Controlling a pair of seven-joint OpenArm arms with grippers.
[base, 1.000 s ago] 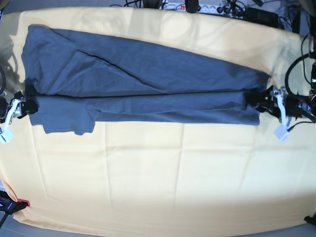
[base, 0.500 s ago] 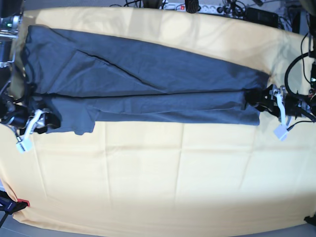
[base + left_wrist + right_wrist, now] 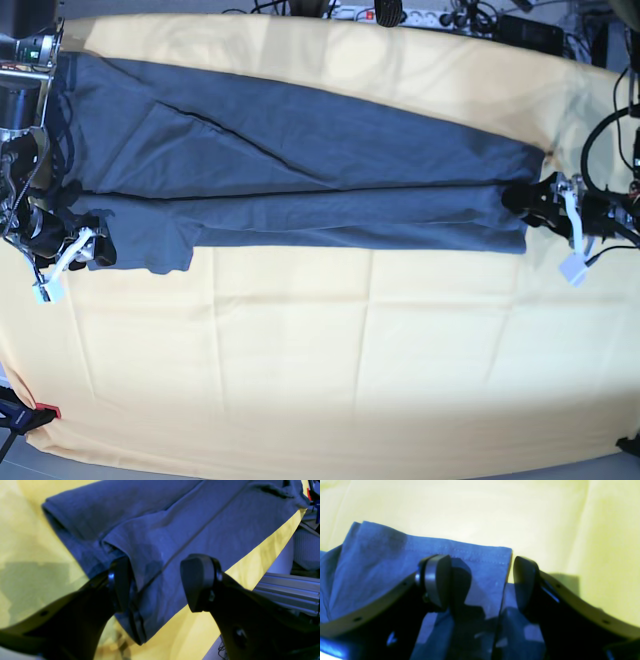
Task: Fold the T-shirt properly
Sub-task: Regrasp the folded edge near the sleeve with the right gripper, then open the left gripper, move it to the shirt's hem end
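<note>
The dark slate-blue T-shirt (image 3: 300,160) lies folded lengthwise in a long band across the far half of the pale yellow tablecloth (image 3: 350,340). My left gripper (image 3: 527,200) is at the shirt's right end. In the left wrist view the left gripper (image 3: 160,582) is open, with the folded edge of the shirt (image 3: 175,522) between its jaws. My right gripper (image 3: 88,250) is at the shirt's left end, by the sleeve. In the right wrist view the right gripper (image 3: 481,582) is open, straddling the stitched sleeve hem (image 3: 460,552).
A power strip and cables (image 3: 400,14) lie along the table's back edge. A red clamp (image 3: 45,410) sits at the front left corner. An aluminium rail (image 3: 287,590) runs beside the table near the left gripper.
My right gripper has moved from the shirt's left edge toward the front and onto the sleeve. My left gripper has barely moved. The shirt lies almost unchanged.
</note>
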